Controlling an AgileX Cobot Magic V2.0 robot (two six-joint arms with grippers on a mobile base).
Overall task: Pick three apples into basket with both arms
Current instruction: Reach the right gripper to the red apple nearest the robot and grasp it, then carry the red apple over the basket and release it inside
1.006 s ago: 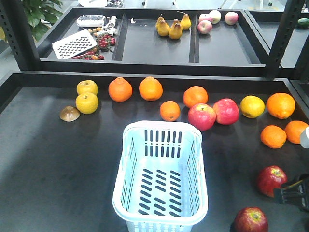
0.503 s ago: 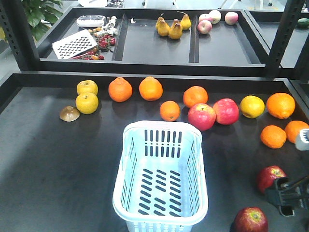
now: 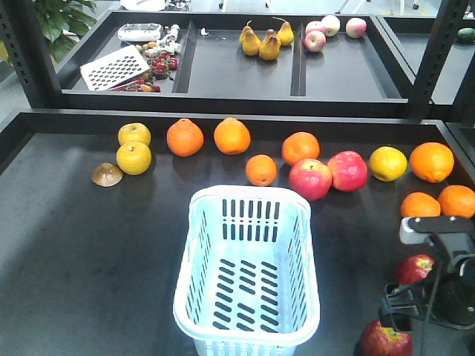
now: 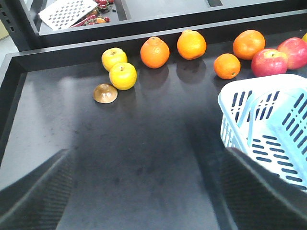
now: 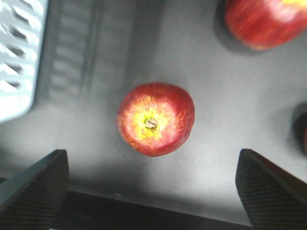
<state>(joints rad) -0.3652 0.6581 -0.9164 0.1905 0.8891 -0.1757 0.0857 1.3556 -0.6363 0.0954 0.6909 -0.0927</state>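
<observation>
Right wrist view: my right jaws are spread wide; one apple lies centred between them, touching neither.

Premises read as a mock produce stall in a test hall. Oranges lie loose in rows on a black rimmed table beside a plastic shopping basket. A divided display shelf holds pears, framed by slotted steel uprights. A potted plant stands behind.

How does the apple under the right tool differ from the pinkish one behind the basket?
The apple under the right tool is darker red, yellow round its stem; the pinkish apple is brighter. The dark one lies alone, the pinkish close beside another pink apple. Both lie outside the basket.
</observation>
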